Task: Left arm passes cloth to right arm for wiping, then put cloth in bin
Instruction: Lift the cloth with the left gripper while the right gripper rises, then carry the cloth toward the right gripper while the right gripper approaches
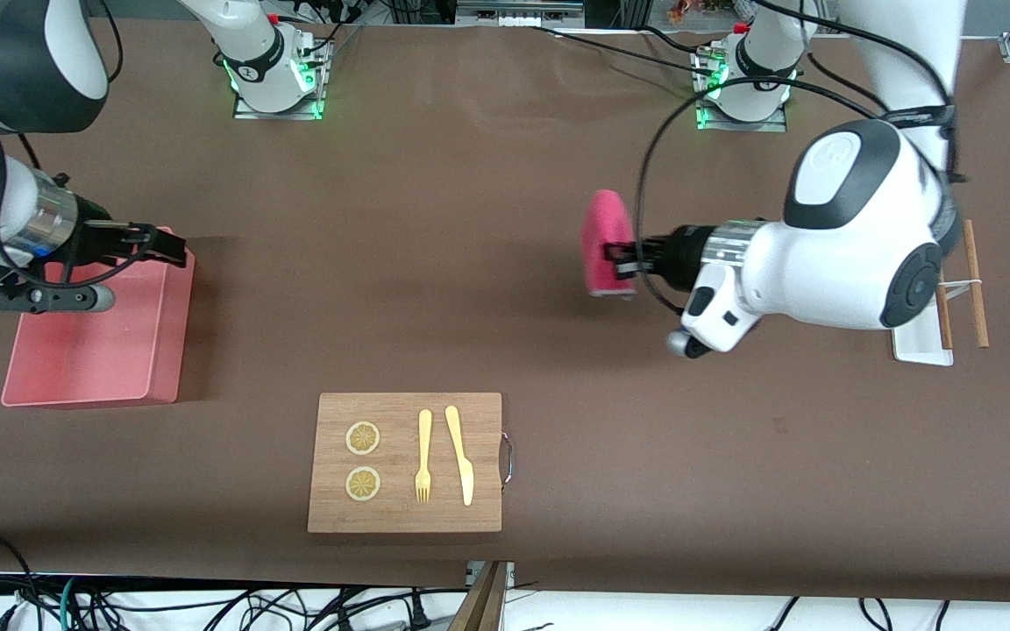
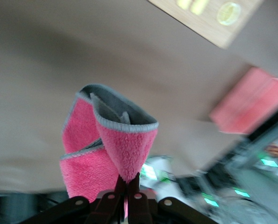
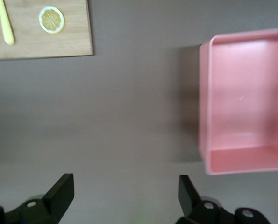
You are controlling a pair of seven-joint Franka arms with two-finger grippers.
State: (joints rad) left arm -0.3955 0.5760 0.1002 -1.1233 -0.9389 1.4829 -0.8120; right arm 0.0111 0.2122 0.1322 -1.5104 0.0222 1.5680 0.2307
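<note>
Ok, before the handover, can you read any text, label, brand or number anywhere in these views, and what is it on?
None: no words, numbers or signs can be read in any view.
Cloth, in the left tool: plain pink, no tag showing.
Bin: plain walls, no label.
Board: only the fork, knife and two lemon slices, no print.
Arm shells: no marking can be made out.

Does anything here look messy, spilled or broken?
Nothing stands out. The left pincer holds the cloth bunched in the air, the right pincer is open over the bin, and the board's cutlery lies tidy.
</note>
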